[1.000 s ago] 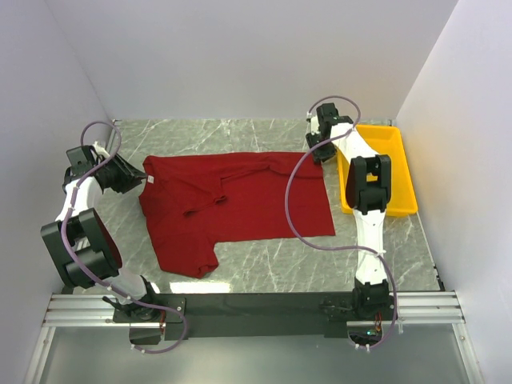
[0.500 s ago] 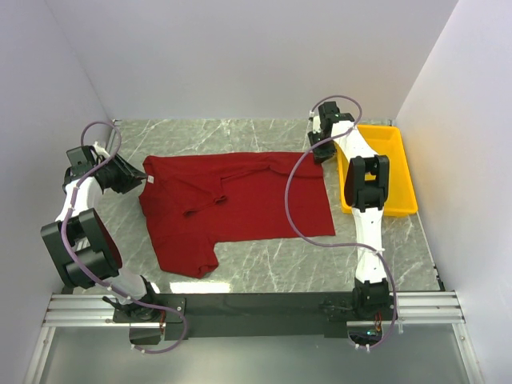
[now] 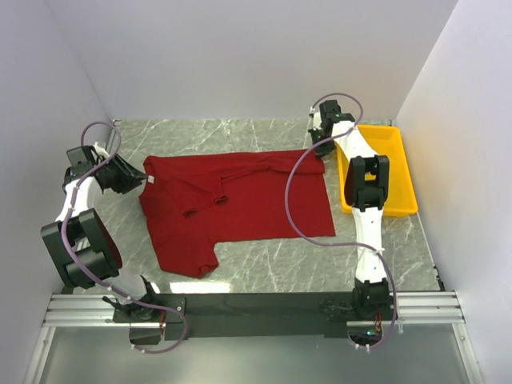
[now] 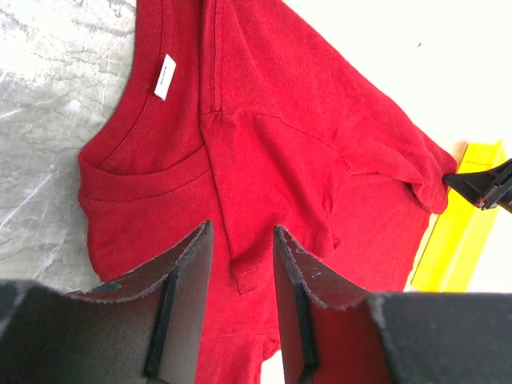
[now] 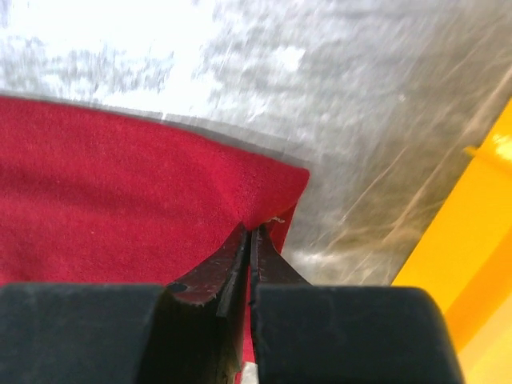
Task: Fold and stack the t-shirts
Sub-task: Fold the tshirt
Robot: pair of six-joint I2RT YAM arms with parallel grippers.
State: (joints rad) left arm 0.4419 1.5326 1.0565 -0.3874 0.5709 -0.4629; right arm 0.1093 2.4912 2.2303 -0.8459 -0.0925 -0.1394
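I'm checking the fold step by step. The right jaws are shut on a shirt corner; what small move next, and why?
Probably lift the right gripper slightly, to raise that corner for a fold. Its jaws pinch the t-shirt's far corner near the yellow tray, the cloth lies flat, and the left gripper is open.

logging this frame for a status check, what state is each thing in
t-shirt: lying spread out, partly folded, one corner pinched
left gripper: open, beside the collar end, holding nothing
right gripper: shut on the t-shirt's far corner
yellow tray: nothing in the part that shows
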